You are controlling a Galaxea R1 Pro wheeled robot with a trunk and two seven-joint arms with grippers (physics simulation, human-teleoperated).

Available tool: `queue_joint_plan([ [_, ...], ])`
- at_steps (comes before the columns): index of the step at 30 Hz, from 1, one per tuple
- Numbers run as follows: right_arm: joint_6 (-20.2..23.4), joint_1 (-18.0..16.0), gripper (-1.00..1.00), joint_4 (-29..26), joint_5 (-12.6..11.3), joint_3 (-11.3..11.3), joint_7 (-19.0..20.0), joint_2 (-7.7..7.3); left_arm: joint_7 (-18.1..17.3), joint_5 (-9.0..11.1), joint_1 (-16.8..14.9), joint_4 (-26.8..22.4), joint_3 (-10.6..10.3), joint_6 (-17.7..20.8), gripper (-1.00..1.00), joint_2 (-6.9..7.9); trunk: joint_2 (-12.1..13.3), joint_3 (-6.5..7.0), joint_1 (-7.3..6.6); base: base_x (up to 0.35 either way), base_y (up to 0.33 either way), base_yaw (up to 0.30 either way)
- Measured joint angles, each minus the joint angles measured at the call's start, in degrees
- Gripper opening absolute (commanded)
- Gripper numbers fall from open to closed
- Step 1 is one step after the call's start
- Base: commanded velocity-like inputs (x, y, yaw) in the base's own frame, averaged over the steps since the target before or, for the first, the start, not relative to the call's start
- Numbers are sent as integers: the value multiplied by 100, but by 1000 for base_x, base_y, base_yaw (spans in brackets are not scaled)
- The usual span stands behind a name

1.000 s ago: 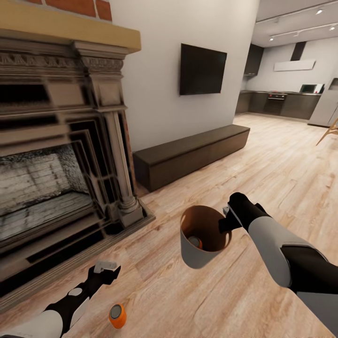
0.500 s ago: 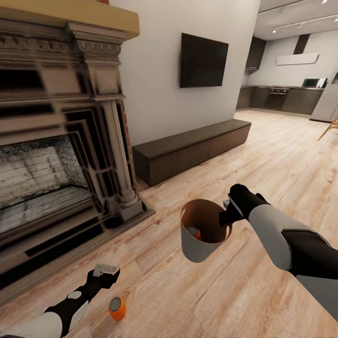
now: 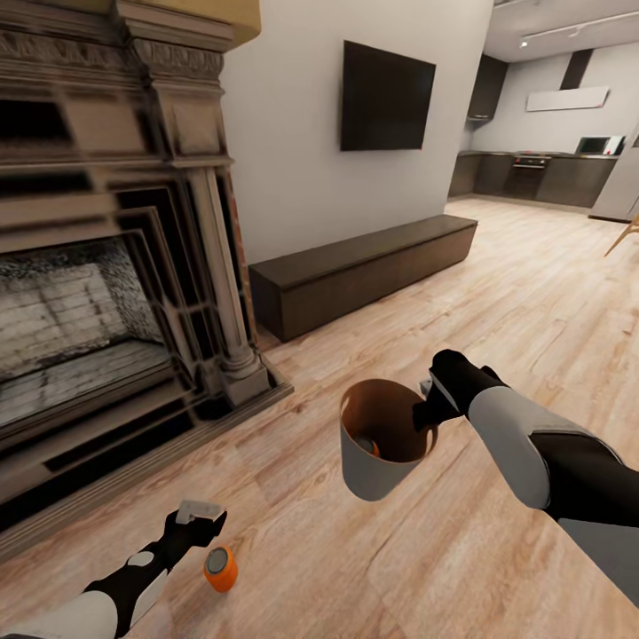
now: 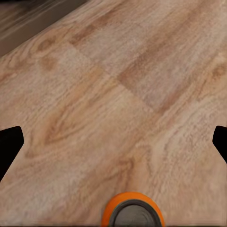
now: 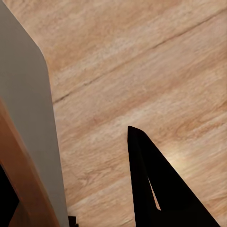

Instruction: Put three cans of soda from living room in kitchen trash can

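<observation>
Living room, light wood floor (image 3: 497,293): right gripper carries the bin; one can stands loose on the boards.

Fireplace (image 3: 106,266) occupies the head view from 9 to 11 o'clock; wall TV (image 3: 387,96) at 12 o'clock; long dark bench (image 3: 355,275) below it; kitchen (image 3: 550,169) at 1 o'clock, well apart. Right gripper (image 3: 429,401) is clamped on the rim of the trash can (image 3: 373,466), one finger inside and one outside the wall, with the bin tilted, its opening facing the camera. One soda can (image 3: 366,446) lies inside it. Second soda can (image 3: 220,568) stands upright on the floor at 7 o'clock, just beside the left gripper (image 3: 197,516); its fingers (image 4: 9,144) are spread wide, holding nothing.
</observation>
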Motion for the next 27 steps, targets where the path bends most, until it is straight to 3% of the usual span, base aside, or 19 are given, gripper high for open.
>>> queue_joint_plan([
  [9, 2, -4, -100, 0, -19, -4, 0, 26, -2, -12, 8, 0, -5, 0, 100, 0, -361, -241, 198, 0, 0, 0],
  [21, -1, 6, -100, -94, 8, -4, 7, 18, -2, -25, 8, 0, -8, 0, 100, 0, -379, -575, 230, 0, 0, 0],
  [27, -9, 6, -100, -354, 46, -13, 28, 19, -2, -41, 8, 0, -15, 0, 100, 0, -380, -577, 229, 0, 0, 0],
])
